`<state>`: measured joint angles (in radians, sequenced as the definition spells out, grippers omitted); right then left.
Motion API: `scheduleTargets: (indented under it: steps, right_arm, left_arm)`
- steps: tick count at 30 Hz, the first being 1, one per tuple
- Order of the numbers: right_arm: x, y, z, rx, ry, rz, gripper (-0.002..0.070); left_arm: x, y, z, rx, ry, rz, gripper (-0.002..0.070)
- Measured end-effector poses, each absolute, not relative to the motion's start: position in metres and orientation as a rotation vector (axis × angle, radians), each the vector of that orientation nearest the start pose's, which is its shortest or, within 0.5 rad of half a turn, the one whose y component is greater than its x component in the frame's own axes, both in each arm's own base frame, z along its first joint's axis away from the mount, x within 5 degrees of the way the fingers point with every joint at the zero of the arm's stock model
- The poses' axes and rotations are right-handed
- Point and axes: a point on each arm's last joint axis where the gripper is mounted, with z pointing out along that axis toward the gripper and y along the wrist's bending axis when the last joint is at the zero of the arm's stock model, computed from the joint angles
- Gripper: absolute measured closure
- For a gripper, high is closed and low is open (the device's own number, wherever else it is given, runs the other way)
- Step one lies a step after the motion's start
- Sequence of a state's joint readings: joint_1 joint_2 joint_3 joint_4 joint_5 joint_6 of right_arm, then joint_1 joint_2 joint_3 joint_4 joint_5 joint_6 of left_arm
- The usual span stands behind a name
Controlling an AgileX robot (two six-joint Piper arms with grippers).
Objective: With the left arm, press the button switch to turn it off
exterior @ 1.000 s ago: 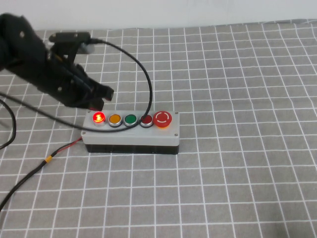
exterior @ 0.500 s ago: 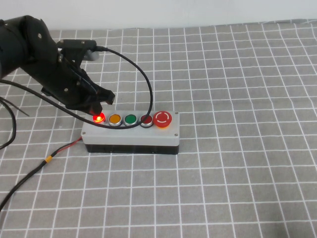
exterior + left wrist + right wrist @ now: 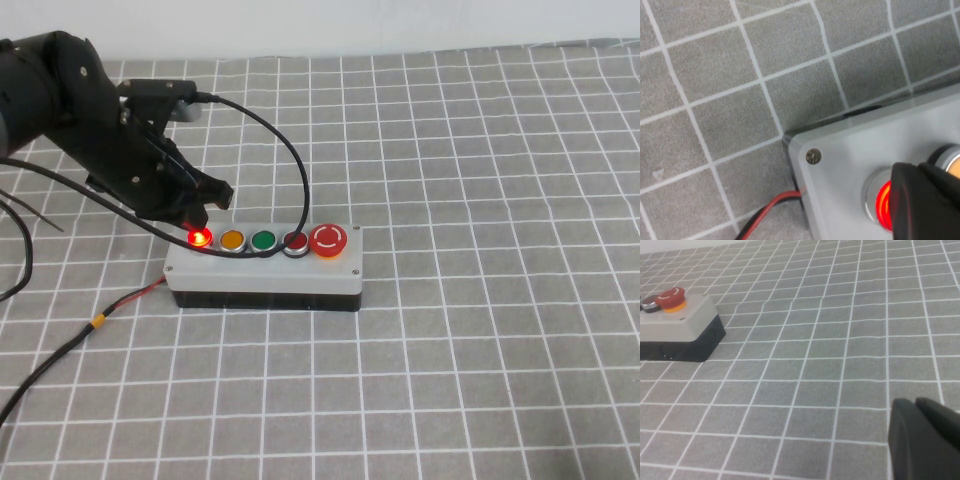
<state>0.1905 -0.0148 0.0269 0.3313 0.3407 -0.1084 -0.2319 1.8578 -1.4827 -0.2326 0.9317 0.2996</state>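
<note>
surface: grey white-gridded cloth [image 3: 480, 150] | behind: plain white wall [image 3: 400, 25]

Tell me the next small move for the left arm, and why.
Probably a short push straight down. The left gripper sits over the glowing red button switch at the end of the grey box, and the light is on, so it isn't off yet. The right gripper hangs over the cloth, away from the box.
</note>
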Motion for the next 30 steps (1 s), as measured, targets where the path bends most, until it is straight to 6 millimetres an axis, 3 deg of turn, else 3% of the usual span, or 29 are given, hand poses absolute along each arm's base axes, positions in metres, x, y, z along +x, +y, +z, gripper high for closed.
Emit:
scheduleTargets:
  steps: [11, 14, 18, 22, 25, 30]
  right_arm:
    - [0.050, 0.020, 0.176, -0.064, 1.833, 0.378, 0.0694]
    - [0.050, 0.020, 0.176, -0.064, 1.833, 0.378, 0.0694]
    - [0.050, 0.020, 0.176, -0.064, 1.833, 0.378, 0.0694]
    - [0.050, 0.020, 0.176, -0.064, 1.833, 0.378, 0.0694]
    - [0.050, 0.020, 0.176, -0.064, 1.833, 0.378, 0.0694]
    - [0.050, 0.020, 0.176, -0.064, 1.833, 0.378, 0.0694]
  left_arm:
    - [0.384, -0.108, 0.247, 0.579, 2.712, -0.278, 0.0678]
    - [0.381, -0.107, 0.255, 0.592, 2.688, -0.263, 0.0678]
    - [0.370, -0.102, 0.283, 0.611, 2.591, -0.224, 0.0678]
    - [0.343, -0.095, 0.330, 0.578, 2.415, -0.207, 0.0678]
    - [0.313, -0.088, 0.353, 0.542, 2.289, -0.207, 0.0678]
    - [0.248, -0.072, 0.363, 0.481, 2.140, -0.207, 0.0678]
